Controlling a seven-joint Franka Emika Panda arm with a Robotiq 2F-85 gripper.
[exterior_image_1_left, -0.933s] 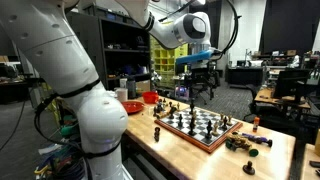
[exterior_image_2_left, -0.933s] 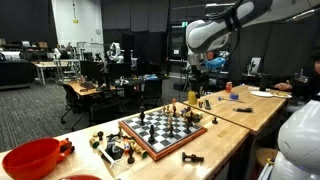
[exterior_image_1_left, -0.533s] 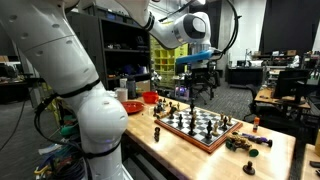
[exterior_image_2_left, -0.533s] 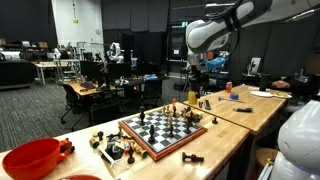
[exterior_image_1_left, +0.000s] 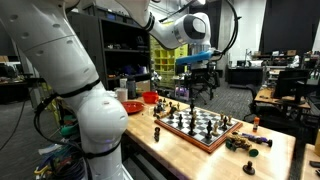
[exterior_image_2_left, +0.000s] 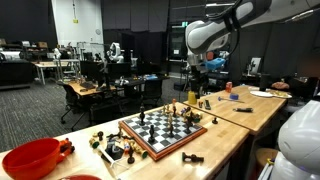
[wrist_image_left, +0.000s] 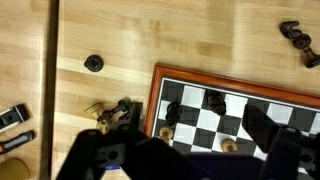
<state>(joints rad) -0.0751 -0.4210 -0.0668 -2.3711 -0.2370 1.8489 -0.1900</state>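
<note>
The white, round-jointed robot arm (exterior_image_1_left: 85, 95) rises from its bulky base in the foreground, bends at a high elbow and reaches out to a pale grey wrist (exterior_image_1_left: 190, 28), which shows in both exterior views. From that wrist, the black two-fingered gripper (exterior_image_1_left: 203, 88) hangs straight down in the air with its tips pointing downward, and it appears as a dark shape under the arm's end (exterior_image_2_left: 197, 76). In the wrist view its dark fingers (wrist_image_left: 92, 158) stand spread wide apart at either side of the lower edge.
</note>
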